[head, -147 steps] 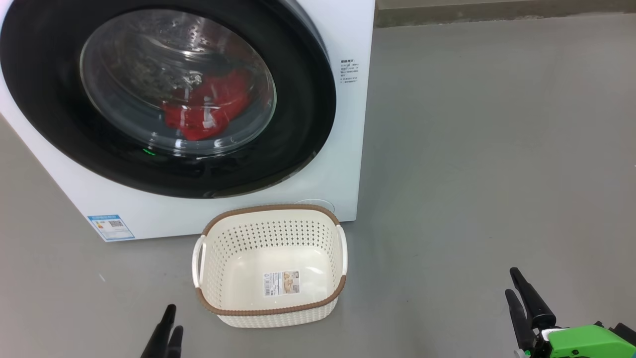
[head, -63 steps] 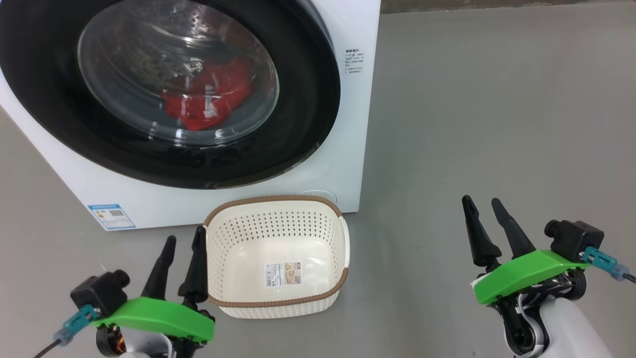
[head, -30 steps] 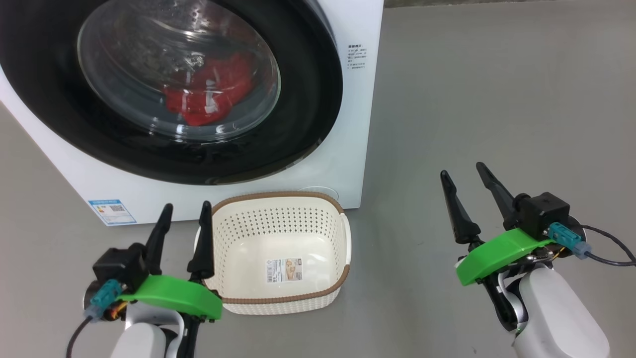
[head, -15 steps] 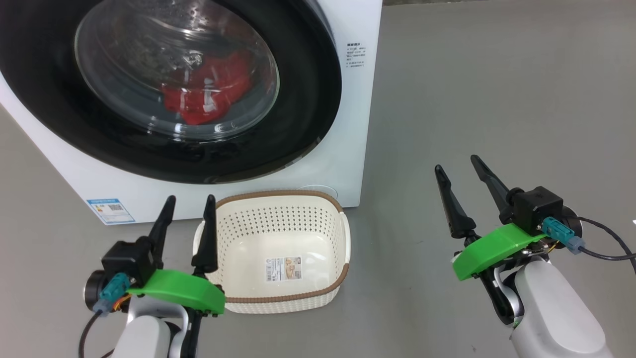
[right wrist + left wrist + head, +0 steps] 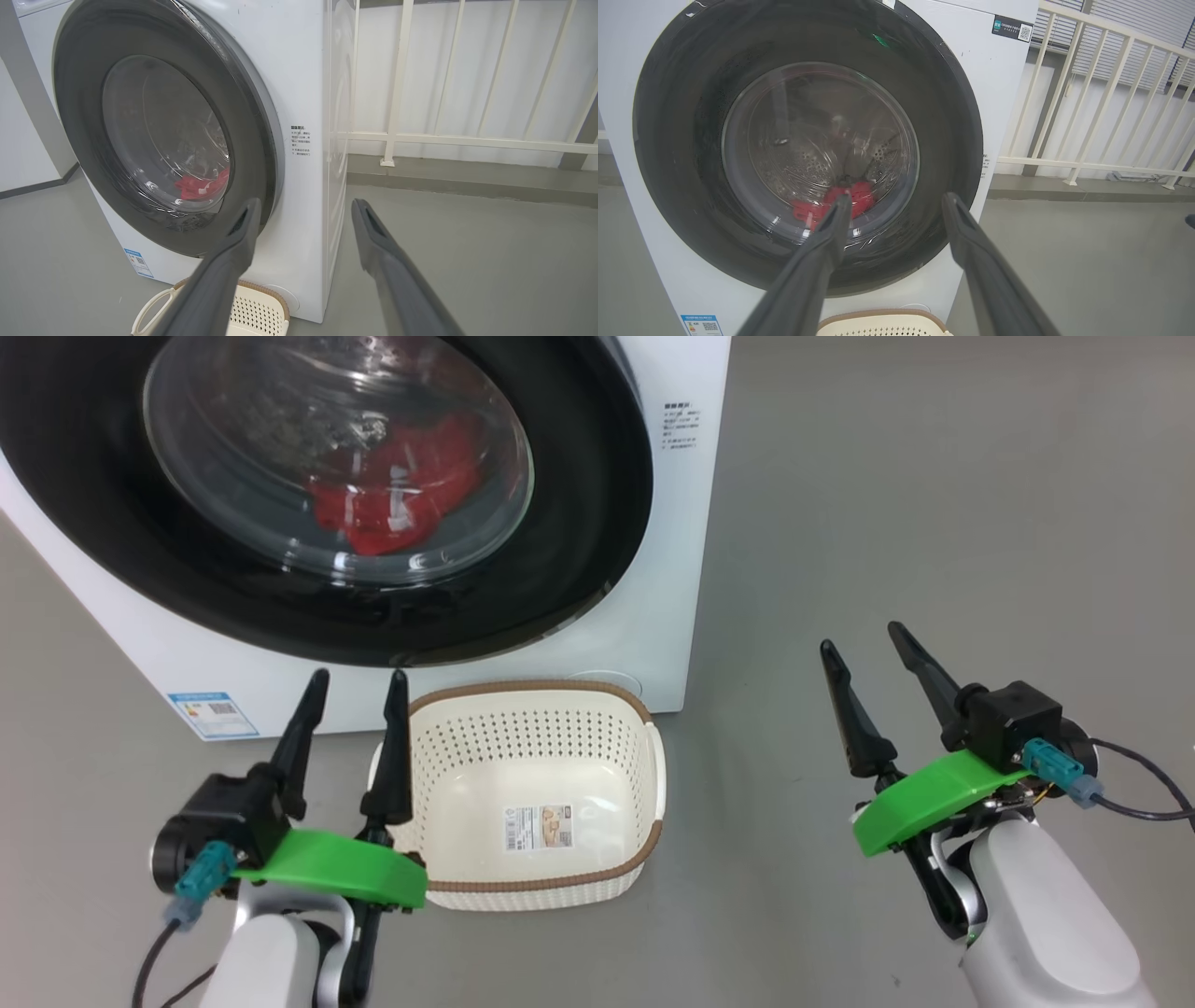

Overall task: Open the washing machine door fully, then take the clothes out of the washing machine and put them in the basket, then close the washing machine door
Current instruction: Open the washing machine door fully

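- The washer (image 5: 677, 616) is white and fills the upper left of the head view. Its door (image 5: 583, 513) is shut, the black rim lying flat against the front.
- The clothes (image 5: 397, 497), red with white trim, lie inside the drum. They show through the lower part of the door glass.
- The basket (image 5: 523, 747) stands on the floor (image 5: 934, 476) at lower centre, just in front of the washer's lower right corner. A sticker (image 5: 535, 828) lies on its bottom.
- The left gripper (image 5: 358, 676) is at lower left, jaws apart and holding nothing. One finger overlaps the basket's left edge in the frame; I cannot tell whether they touch.
- The right gripper (image 5: 860, 637) is at lower right over bare floor, well apart from basket and washer. Its jaws are apart and hold nothing.
- A blue label (image 5: 213, 714) sits low on the washer's front, at the left.
- A white railing (image 5: 467, 140) runs behind the washer, at the upper right of the right wrist view.
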